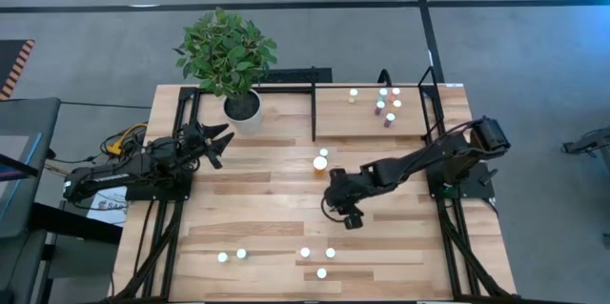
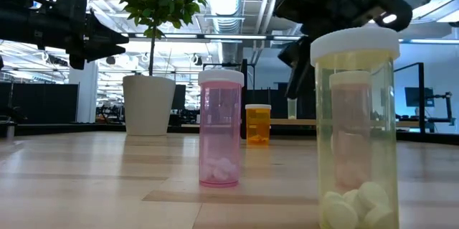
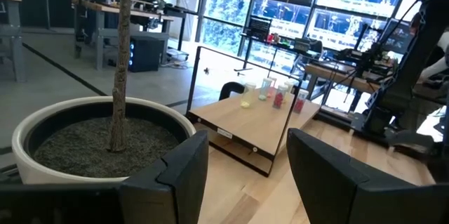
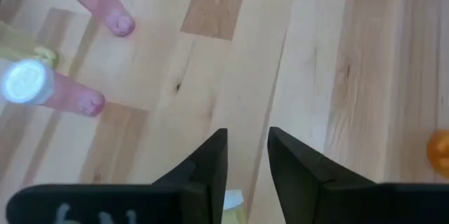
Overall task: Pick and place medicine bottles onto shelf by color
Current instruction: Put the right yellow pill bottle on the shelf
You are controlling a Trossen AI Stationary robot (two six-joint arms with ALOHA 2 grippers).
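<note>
Your right pincer [image 1: 349,216] hangs over the middle of the counter [image 1: 257,199]. Its fingers [image 4: 210,164] are partly open, and a pale yellowish piece shows low between them (I cannot tell if it is pinched). Your left pincer [image 1: 217,142] waits beside the white plant pot [image 1: 243,109], its fingers spread with nothing between them. Several medicine bottles [image 1: 386,104] already stand together on the shelf [image 1: 367,118] at the far right. Two bottles [image 1: 321,159] stand near the middle, and five more [image 1: 305,253] stay near the front edge.
</note>
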